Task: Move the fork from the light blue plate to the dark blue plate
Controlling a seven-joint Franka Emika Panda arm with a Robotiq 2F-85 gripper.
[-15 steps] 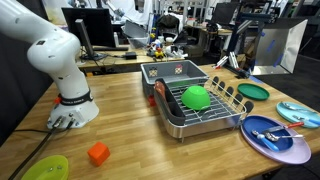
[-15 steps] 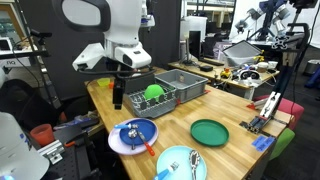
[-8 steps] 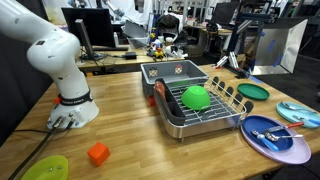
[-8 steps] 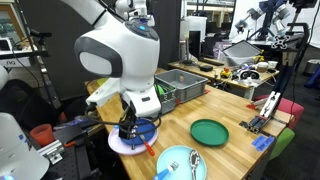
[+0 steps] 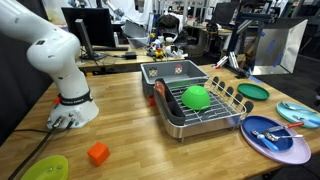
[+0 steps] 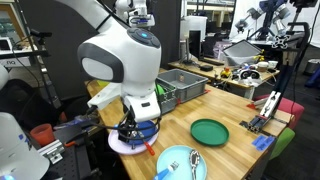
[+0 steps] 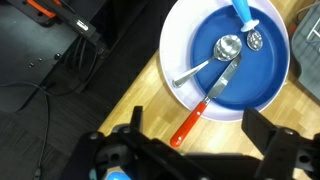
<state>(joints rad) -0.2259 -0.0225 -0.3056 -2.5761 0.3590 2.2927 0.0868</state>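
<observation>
Dark blue plate (image 7: 205, 28) lies beyond spread fingers (image 7: 268, 140).

Arm (image 6: 120, 62) down from beside the dish rack (image 6: 168, 97) to low over the dark blue plate (image 7: 262, 78).

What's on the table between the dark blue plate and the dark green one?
Nothing. In an exterior view, only bare wooden table separates the dark blue plate from the dark green plate.
</observation>
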